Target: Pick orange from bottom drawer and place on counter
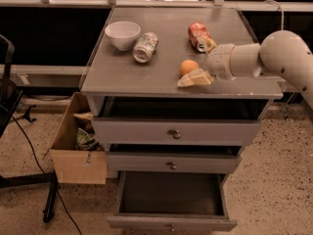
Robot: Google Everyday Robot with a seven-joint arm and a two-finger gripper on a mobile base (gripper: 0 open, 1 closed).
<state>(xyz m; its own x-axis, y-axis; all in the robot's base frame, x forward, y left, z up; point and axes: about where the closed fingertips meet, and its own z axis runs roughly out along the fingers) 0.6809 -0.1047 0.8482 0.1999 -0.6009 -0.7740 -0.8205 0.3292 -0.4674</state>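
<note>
The orange [189, 66] rests on the grey counter [146, 72], right of centre near the front edge. My gripper [201, 61] reaches in from the right, low over the counter, with its jaws spread. One pale finger [194, 78] lies just in front of the orange, and the other sits behind it next to the red can. The orange sits at the fingertips and does not look squeezed. The bottom drawer [171, 223] is pulled out, and its dark interior shows nothing inside.
A white bowl [122, 34] and a silver can [145, 46] lying on its side are at the counter's back left. A red soda can [198, 35] lies behind the gripper. The two upper drawers are slightly ajar. A cardboard box [78, 146] stands on the floor to the left.
</note>
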